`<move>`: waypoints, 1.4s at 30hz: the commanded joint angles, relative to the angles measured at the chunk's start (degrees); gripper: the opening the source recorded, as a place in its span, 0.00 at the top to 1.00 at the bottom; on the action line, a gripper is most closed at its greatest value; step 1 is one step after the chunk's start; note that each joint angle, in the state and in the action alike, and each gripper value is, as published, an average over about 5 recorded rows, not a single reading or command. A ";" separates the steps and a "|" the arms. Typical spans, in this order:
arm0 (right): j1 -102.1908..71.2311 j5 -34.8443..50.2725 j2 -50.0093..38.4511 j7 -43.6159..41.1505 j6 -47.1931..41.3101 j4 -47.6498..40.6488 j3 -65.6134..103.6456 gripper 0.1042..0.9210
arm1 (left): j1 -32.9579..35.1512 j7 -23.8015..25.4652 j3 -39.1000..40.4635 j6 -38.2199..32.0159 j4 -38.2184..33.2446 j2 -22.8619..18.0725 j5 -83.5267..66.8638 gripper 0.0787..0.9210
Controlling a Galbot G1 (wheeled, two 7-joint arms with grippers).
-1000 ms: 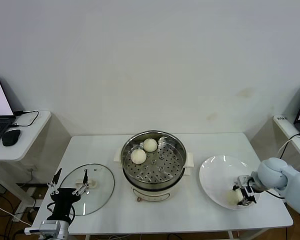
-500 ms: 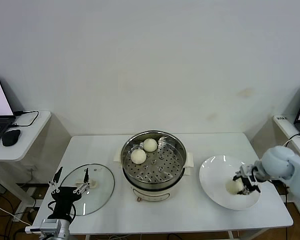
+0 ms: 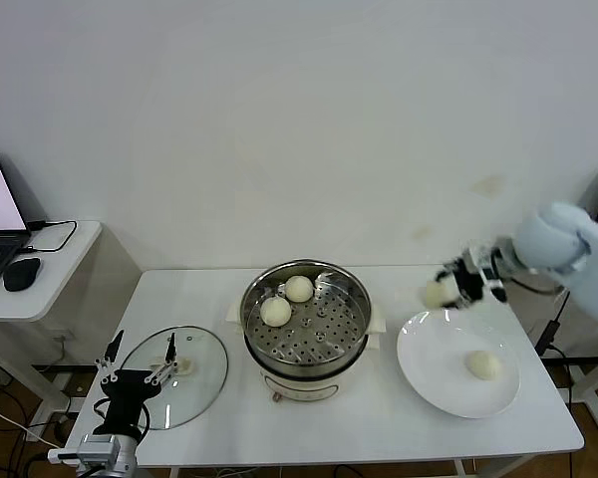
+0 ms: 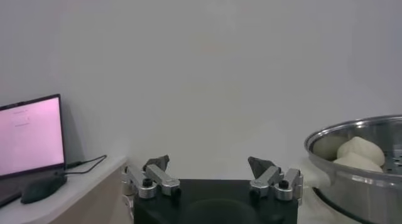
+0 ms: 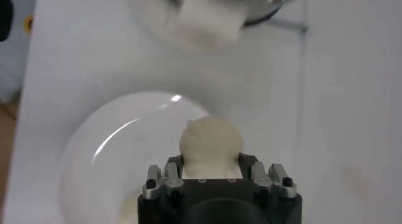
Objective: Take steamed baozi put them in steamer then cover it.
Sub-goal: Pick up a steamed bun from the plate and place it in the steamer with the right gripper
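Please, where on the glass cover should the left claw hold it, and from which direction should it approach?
Take the glass cover by its cream-white bar handle at the centre, coming straight down from above. It lies flat on the table, so the metal rim offers no purchase. The left claw, open, already hangs over it.

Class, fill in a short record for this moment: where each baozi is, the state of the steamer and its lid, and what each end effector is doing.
Baozi in steamer: two
Baozi on plate: one
Baozi in the air: one, held
Right end effector: shut on baozi, above plate's far edge
Left end effector: open, over glass lid
Lid: flat on table, steamer uncovered
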 commanded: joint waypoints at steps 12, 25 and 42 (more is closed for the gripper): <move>9.24 2.92 27.62 5.10 14.19 -4.96 -20.16 0.42 | 0.18 -0.10 -1.39 -0.09 -0.57 -0.89 -0.80 0.12; 7.86 -8.37 33.13 4.54 27.74 -8.50 -23.95 0.41 | -0.25 -0.19 -1.08 -0.61 0.12 -2.08 -1.18 0.12; 7.00 -9.41 32.10 3.81 30.70 -5.71 -24.93 0.41 | -0.42 -0.22 -1.01 -1.03 1.18 -2.37 -1.40 0.12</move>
